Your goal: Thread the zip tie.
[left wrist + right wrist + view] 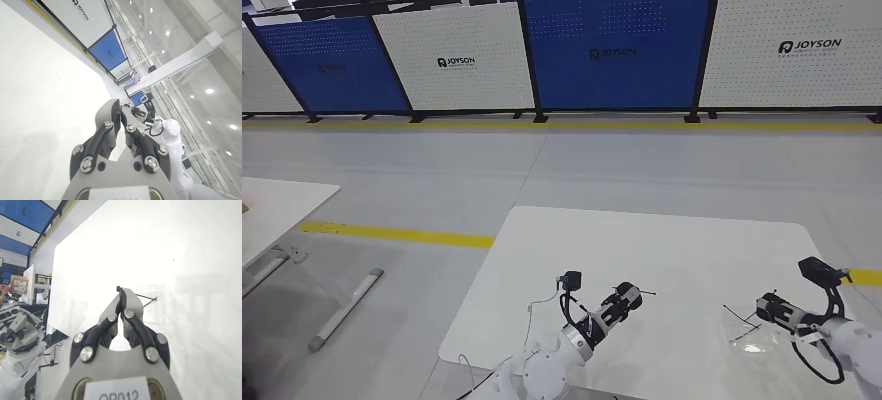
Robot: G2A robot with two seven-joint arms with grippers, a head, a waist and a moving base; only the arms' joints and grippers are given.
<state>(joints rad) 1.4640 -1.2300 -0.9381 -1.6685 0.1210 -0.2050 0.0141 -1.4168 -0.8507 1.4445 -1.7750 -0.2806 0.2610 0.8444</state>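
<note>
We are seeing the right claw (121, 291) clamped shut on a thin black plastic zip tie (145, 296). The tie's head is poking past the claw's tips and its tail is reaching out over the white rectangular table (662, 250), near the front right corner. The left claw (120, 108) is pinched shut on a thin black strip (645, 292) above the table's front edge.

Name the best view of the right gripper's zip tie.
Right wrist view: the zip tie is close up, black head pinched in the right gripper. Top view gives thin dark lines there; left wrist view, too small to tell.
</note>
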